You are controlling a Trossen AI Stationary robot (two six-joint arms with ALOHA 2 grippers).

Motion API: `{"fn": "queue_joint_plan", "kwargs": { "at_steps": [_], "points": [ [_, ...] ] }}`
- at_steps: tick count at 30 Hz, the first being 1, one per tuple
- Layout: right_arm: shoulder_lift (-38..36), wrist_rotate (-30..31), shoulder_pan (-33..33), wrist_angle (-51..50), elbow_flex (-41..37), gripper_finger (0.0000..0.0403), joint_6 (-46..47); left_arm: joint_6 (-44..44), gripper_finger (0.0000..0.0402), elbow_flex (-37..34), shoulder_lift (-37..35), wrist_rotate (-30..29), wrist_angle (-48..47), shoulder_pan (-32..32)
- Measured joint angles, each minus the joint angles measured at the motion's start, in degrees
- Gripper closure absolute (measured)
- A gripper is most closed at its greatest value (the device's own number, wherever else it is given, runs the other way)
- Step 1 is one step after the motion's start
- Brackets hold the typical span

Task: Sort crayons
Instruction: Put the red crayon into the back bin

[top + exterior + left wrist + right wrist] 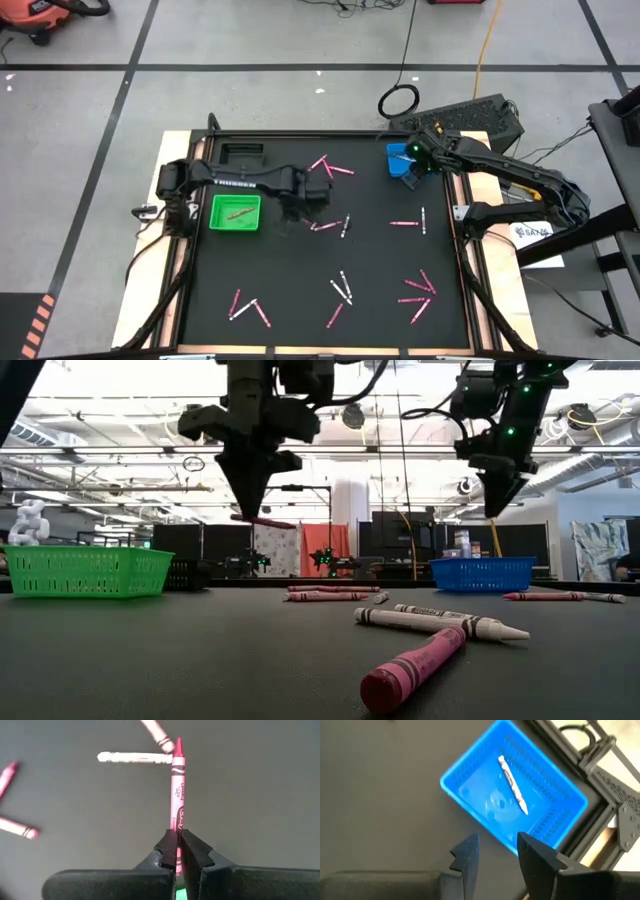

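Observation:
My left gripper [177, 837] is shut on a pink crayon [178, 790] and hangs high over the black table [380, 260], just right of the green tray [222, 226]. One crayon [238, 213] lies in that tray. My right gripper [497, 851] stands open above the blue tray [470, 790] at the far right, with nothing between its fingers. A white crayon [512, 785] lies on the blue tray's floor. Several pink and white crayons [420, 288] lie flat and scattered over the table. My left gripper pinches the pink crayon between its two fingertips near one end [177, 827]. The fingers come from above, pointing down, and lie across the crayon. The crayon [268, 521] sticks out nearly level from the fingertips, lifted well clear of the table.
Loose crayons lie in groups: at the far middle [330, 168], under the left gripper [328, 226], at the right [408, 223] and along the near edge [247, 306]. A raised wooden frame [180, 300] borders the table. Bare black surface lies at the middle.

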Motion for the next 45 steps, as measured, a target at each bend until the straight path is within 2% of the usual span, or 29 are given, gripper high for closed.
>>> {"fn": "queue_joint_plan", "kwargs": {
  "at_steps": [5, 16, 26, 38, 45],
  "points": [
    [0.0, -0.02, 0.0, -2.55, 0.0, 0.0284, 0.0, -0.42, 0.0393, -1.86, -2.98, 0.02, 1.07, 4.14],
    [0.02, 0.0, 0.0, -2.89, 0.0, 0.0284, -0.08, -0.95, 0.0393, -14.97, -14.16, -0.25, 4.72, 14.51],
    [0.02, -0.02, 0.0, -2.72, 0.0, 0.0284, 0.0, 2.06, 0.0393, -25.75, -19.36, -0.68, 8.89, 28.03],
    [0.02, -0.04, 0.0, 0.39, 0.0, 0.0284, 0.0, 8.12, 0.0393, -29.68, -19.77, -0.03, 14.85, 44.01],
    [0.01, -0.04, 0.0, 3.06, 0.0, 0.0284, -0.02, 9.34, 0.0393, -29.77, -19.77, 0.49, 14.87, 50.42]
  ]
}}
